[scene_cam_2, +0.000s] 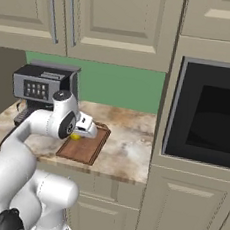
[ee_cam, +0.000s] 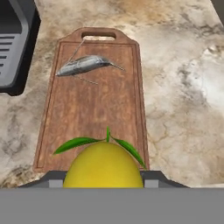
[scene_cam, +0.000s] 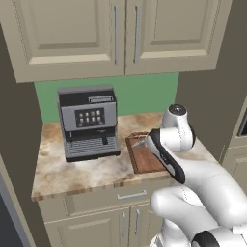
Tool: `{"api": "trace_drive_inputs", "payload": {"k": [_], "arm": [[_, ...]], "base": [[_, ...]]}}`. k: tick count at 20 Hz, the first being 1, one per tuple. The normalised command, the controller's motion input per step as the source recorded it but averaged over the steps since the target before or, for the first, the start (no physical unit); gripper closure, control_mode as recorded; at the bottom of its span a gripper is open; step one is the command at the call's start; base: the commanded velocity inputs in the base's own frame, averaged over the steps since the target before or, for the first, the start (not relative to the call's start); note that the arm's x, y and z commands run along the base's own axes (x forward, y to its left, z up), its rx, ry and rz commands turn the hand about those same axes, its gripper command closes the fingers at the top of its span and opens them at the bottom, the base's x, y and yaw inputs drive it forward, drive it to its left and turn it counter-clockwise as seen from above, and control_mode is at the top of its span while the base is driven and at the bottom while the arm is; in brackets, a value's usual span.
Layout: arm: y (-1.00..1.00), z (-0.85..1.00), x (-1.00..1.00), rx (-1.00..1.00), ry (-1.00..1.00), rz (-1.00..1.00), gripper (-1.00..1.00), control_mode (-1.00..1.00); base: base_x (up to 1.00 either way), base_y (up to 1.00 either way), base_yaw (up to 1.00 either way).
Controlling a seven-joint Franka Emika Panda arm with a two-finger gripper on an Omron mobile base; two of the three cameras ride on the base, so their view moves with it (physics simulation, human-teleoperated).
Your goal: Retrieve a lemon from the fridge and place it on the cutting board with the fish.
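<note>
End effector [ee_cam: 103, 181] grips lemon [ee_cam: 103, 166] (leafy) above cutting board [ee_cam: 94, 105].

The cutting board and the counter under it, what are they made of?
The cutting board looks like wood: reddish-brown, matte, with streaky grain and a cut-out handle slot. The counter looks like polished stone, maybe marble: beige with cloudy brown and white veins. Being rendered, it could equally be a printed laminate.

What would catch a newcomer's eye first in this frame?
The bright yellow lemon with green leaves, held in the gripper low over the near end of the reddish-brown cutting board. Next, the slim silvery fish lying near the board's handle end. A grey coffee machine stands on the marbled counter beside the board, under beige cabinets.
</note>
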Motion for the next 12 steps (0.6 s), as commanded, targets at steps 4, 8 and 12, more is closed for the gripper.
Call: {"api": "trace_drive_inputs", "payload": {"k": [4, 8, 12], "arm": [[0.00, -0.22, 0.24, 0.00, -0.05, 0.00, 1.00, -1.00], [0.00, -0.19, 0.22, 0.00, -0.05, 0.00, 1.00, -1.00], [0.00, -0.23, 0.18, 0.00, -0.02, 0.00, 1.00, -1.00]], "base": [[0.00, 0.00, 0.00], [0.00, 0.00, 0.00], [0.00, 0.00, 0.00]]}}
